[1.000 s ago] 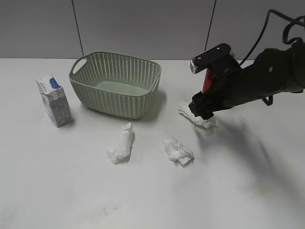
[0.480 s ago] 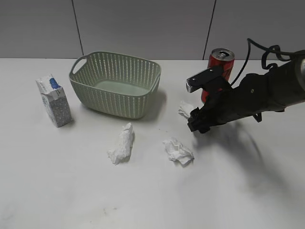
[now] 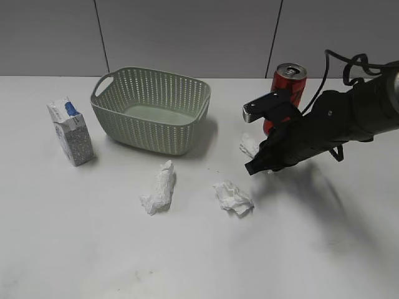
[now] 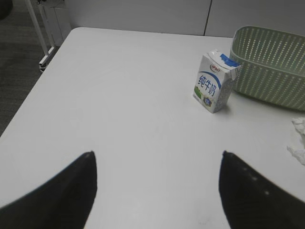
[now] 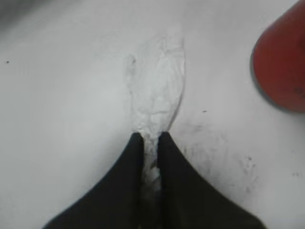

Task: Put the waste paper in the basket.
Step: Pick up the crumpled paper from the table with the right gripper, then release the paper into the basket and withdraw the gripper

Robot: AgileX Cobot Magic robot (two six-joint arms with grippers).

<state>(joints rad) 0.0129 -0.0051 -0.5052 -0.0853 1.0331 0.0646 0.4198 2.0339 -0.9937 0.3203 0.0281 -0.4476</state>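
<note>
White crumpled waste paper wad (image 5: 157, 90), pinched at its near end between right gripper (image 5: 151, 143) fingers, toward right side of tabletop, beside red can (image 3: 288, 87). Two more wads: one (image 3: 233, 197) mid-table, one elongated (image 3: 160, 187) further left. Sage-green lattice basket (image 3: 149, 109) near far edge, holding no paper. Blue-and-white carton (image 4: 213, 81) upright toward left edge. Left gripper (image 4: 157, 191) spread wide over bare surface. White matte tabletop (image 3: 93, 249), faint specks; grey panelled wall (image 3: 187, 31) behind.
</note>
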